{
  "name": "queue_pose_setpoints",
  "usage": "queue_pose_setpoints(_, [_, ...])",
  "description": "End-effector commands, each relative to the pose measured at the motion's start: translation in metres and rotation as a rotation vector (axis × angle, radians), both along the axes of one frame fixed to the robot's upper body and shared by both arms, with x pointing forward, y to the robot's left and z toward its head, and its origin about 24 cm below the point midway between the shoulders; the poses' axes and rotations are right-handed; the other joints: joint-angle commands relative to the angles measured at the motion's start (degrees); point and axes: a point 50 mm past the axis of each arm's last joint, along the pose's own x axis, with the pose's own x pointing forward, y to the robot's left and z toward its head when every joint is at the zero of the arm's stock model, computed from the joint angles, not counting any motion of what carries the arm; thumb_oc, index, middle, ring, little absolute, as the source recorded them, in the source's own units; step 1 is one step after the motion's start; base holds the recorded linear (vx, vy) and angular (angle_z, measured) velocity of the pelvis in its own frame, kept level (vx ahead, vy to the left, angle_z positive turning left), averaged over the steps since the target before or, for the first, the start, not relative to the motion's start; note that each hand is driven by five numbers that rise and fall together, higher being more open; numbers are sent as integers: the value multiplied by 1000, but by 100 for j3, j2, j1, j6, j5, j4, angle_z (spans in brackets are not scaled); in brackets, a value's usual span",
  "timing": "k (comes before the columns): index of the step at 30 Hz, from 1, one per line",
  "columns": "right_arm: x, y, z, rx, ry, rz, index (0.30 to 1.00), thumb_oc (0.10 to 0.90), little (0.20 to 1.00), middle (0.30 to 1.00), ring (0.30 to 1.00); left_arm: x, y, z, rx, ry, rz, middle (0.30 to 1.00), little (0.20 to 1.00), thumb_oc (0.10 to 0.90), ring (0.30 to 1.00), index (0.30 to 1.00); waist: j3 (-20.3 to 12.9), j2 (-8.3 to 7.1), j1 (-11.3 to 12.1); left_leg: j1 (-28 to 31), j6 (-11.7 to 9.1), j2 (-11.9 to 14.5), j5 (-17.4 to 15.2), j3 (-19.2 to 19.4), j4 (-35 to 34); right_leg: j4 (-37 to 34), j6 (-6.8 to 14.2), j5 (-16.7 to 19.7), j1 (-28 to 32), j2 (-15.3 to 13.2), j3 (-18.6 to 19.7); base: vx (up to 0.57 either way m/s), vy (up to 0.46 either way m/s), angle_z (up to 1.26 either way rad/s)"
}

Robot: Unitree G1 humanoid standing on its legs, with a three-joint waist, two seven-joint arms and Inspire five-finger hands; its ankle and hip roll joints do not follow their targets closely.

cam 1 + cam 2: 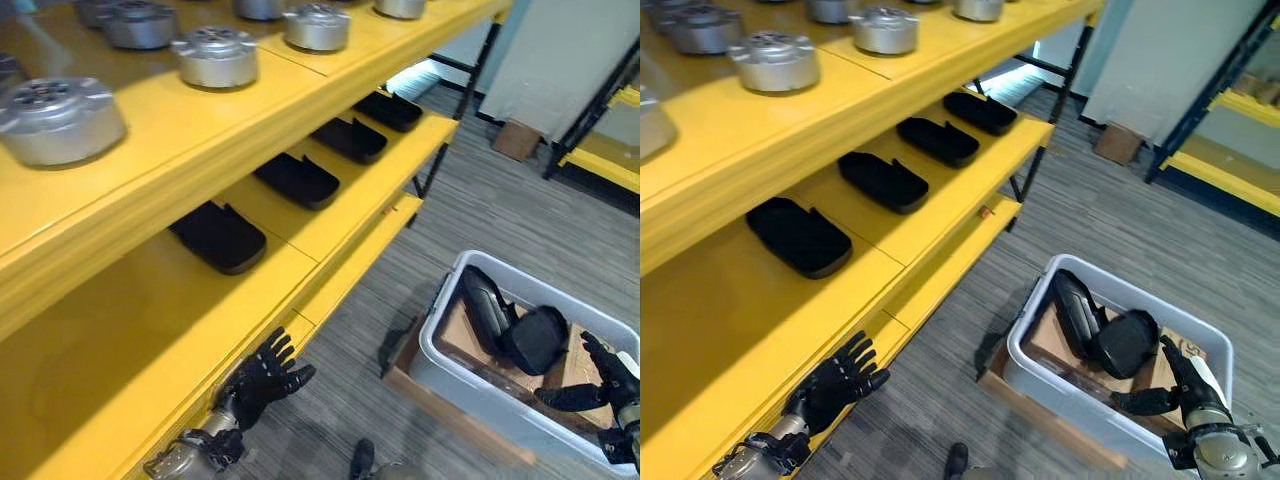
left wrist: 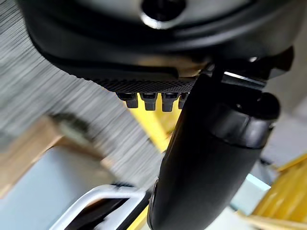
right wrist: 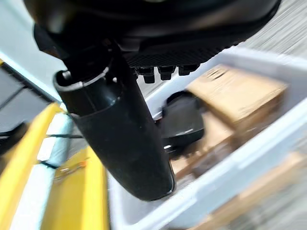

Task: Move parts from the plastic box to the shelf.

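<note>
A grey plastic box (image 1: 455, 385) stands on the floor at the lower right, holding two black parts (image 1: 535, 338) on cardboard pieces. My right hand (image 1: 612, 385) hovers open over the box's right end, beside the rounder black part (image 3: 182, 122). My left hand (image 1: 265, 378) is open, fingers spread, by the front edge of the yellow shelf's (image 1: 330, 235) middle level. Several black parts (image 1: 218, 236) lie in a row on that level.
Silver round metal parts (image 1: 215, 55) stand on the top yellow level. A lower yellow ledge (image 1: 350, 265) juts out below the middle level. A flat cardboard sheet (image 1: 440, 405) lies under the box. Another yellow rack (image 1: 605, 160) and a small carton (image 1: 516, 138) stand at the far right.
</note>
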Motion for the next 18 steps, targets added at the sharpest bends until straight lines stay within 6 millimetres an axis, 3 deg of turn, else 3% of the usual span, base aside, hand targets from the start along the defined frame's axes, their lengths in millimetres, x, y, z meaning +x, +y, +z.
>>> queue_pose_setpoints(1, [16, -24, 61, -245, -183, -3, 1000, 900, 1000, 1000, 1000, 13, 1, 37, 14, -202, 8, 1000, 1000, 900, 1000, 1000, -249, -159, 34, -741, -467, 234, 1484, -567, -279, -129, 333, -209, 792, -142, -371, -3, -255, -48])
queue_pose_setpoints(8, [11, -24, 68, -260, -164, 53, 1000, 900, 1000, 1000, 1000, 24, 5, 45, 67, -221, 8, 1000, 1000, 900, 1000, 1000, -207, -191, -272, -709, -572, 580, 1601, -469, 61, 356, 71, -575, 515, 70, -89, -17, -260, -43])
queue_pose_setpoints(11, [15, -23, 74, -280, -174, 79, 1000, 900, 1000, 1000, 1000, 28, 4, 49, 54, -237, 23, 1000, 1000, 900, 1000, 1000, -202, -166, -297, -722, -645, 718, 1687, -517, 139, 423, 32, -632, 447, 108, -16, -45, -197, -36])
queue_pose_setpoints(14, [27, -17, 72, -261, -190, 125, 1000, 900, 1000, 1000, 1000, 34, -3, 51, 25, -258, 16, 1000, 1000, 900, 1000, 1000, -193, -119, -231, -783, -684, 784, 1762, -1036, 163, 468, -29, -698, 401, 177, 221, -54, -174, -23])
queue_pose_setpoints(16, [34, -12, 70, -262, -209, 159, 1000, 900, 1000, 1000, 1000, 34, -6, 53, 29, -280, 23, 1000, 1000, 900, 1000, 1000, -202, -116, -140, -848, -633, 558, 1609, -1615, 112, 348, -23, -638, 378, 225, 474, -35, -65, -44])
queue_pose_setpoints(17, [35, -11, 70, -263, -212, 163, 1000, 900, 1000, 1000, 1000, 34, -6, 53, 29, -282, 24, 1000, 1000, 900, 1000, 1000, -207, -119, -128, -868, -622, 518, 1575, -1716, 118, 326, -21, -627, 377, 230, 517, -7, -22, -61])
queue_pose_setpoints(18, [39, -9, 70, -268, -222, 179, 1000, 900, 1000, 1000, 1000, 33, -7, 53, 21, -282, 35, 1000, 1000, 900, 1000, 1000, -213, -129, -53, -940, -493, 272, 1371, -2157, 147, 271, -10, -570, 356, 234, 714, 12, -2, -68])
